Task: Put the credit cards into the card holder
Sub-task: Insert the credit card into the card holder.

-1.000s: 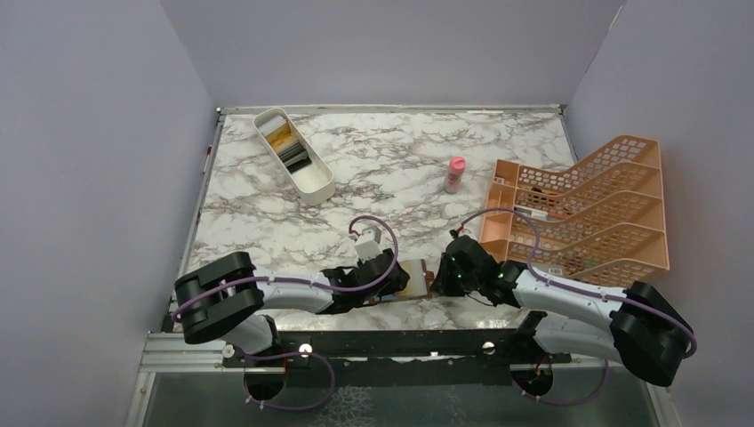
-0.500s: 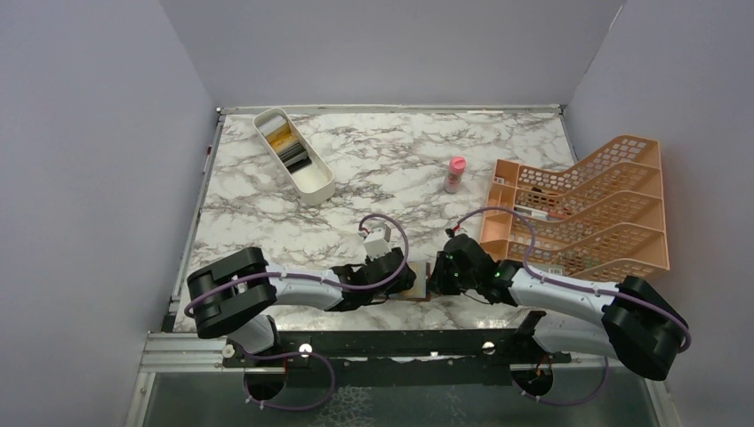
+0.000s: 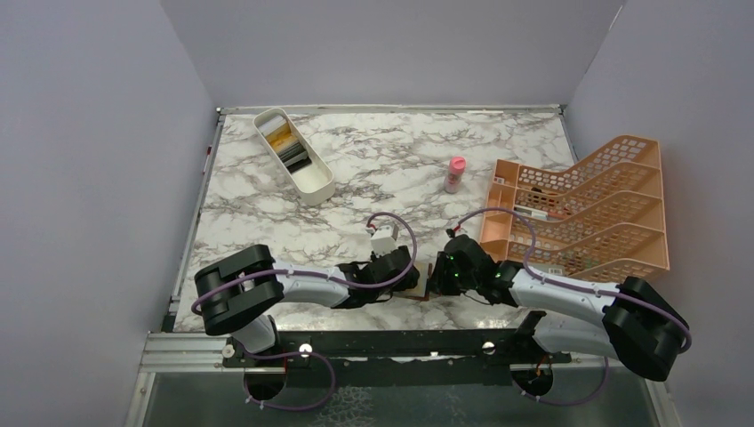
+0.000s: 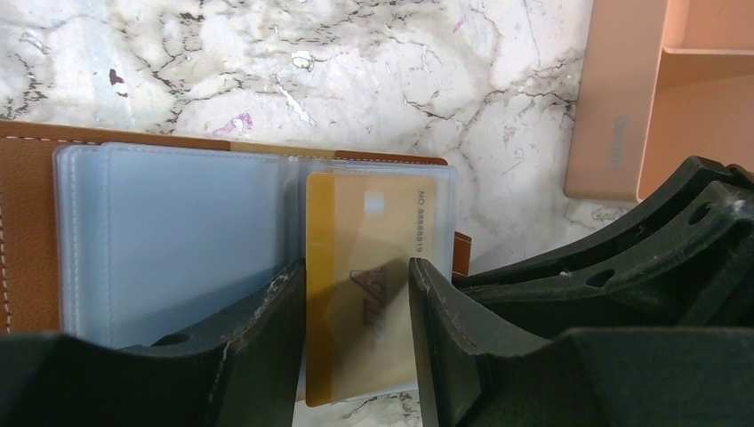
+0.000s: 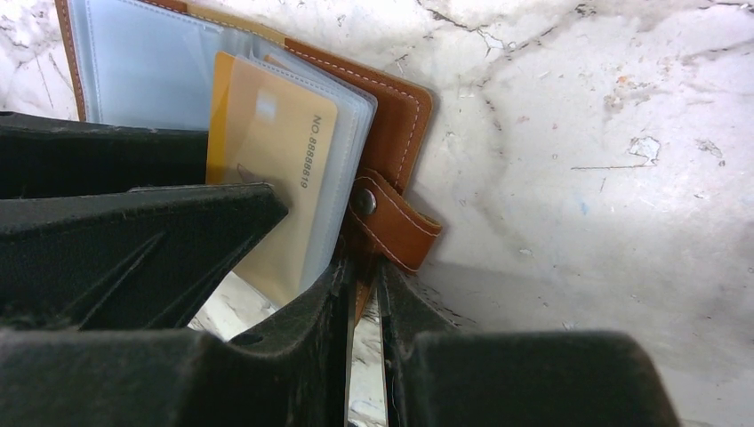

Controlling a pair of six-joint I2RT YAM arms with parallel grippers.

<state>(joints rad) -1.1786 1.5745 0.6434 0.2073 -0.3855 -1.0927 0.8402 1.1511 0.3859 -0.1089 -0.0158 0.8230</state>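
The card holder [image 4: 27, 231] lies open at the table's near edge, brown outside, with clear blue-grey sleeves [image 4: 178, 231]. My left gripper [image 4: 356, 276] is part open at a gold credit card [image 4: 360, 222], and the card's far end sits inside a sleeve. My right gripper [image 5: 363, 276] is shut on the brown cover edge of the card holder [image 5: 400, 116], next to its snap strap. The gold card also shows in the right wrist view [image 5: 271, 151]. In the top view both grippers meet over the card holder [image 3: 425, 288]. More gold and dark cards [image 3: 289, 147] lie in the white tray.
A white oblong tray [image 3: 313, 182] stands at the back left. A pink bottle [image 3: 455, 174] stands mid-table. An orange lattice rack [image 3: 587, 209] fills the right side, and its corner is close to the card holder [image 4: 622, 107].
My left gripper has moved right with the gold card, toward my right gripper and over the card holder. My right gripper has hardly moved.
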